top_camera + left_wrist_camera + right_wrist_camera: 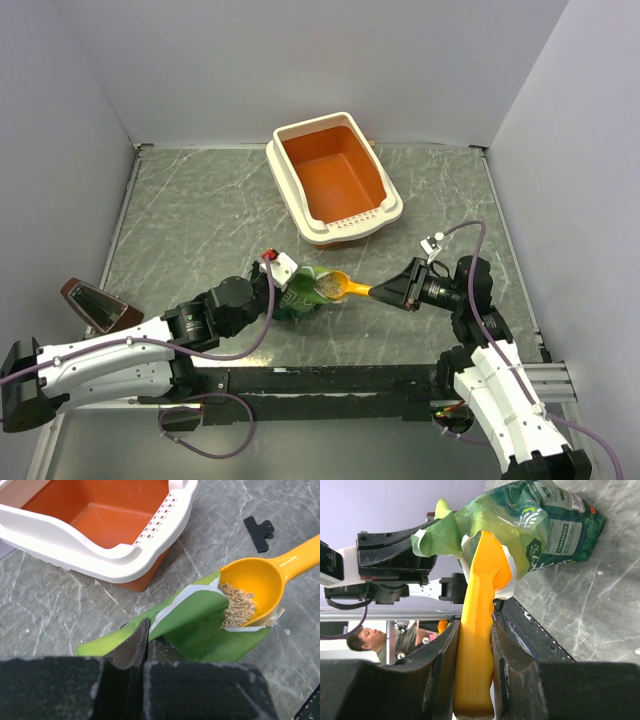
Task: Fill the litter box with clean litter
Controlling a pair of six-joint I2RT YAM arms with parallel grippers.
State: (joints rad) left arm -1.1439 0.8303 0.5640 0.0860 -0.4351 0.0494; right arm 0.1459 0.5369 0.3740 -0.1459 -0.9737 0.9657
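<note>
Orange-yellow plastic scoop (479,605) sits in the right claw (474,635), gripped by the handle. Both fingers are pressed flat against the handle sides, with no gap seen. The scoop bowl points straight ahead of the right claw, into the open mouth of the green bag (200,627).

The litter (237,605) is a small heap of tan pellets lying in the bowl, at the far end of the scoop from the right claw. The bag's torn edge partly folds over it.

The left claw (146,641) is clenched, pinching the bag's edge right at its fingertips and holding the mouth flap up. The rest of the bag lies on the grey marbled table (50,610) just ahead of that claw. The scoop bowl is ahead and to the right of the left claw, touching the bag.

The litter box (75,544) stands on the table ahead and to the left of the left claw. It has a cream rim and an orange inside, with the holed short edge nearest the bag. It is near the bag but not touching the scoop. From the right claw it is off to the right.

A black clip (260,532) lies on the table, past the scoop as seen from the left claw and beside its handle.
</note>
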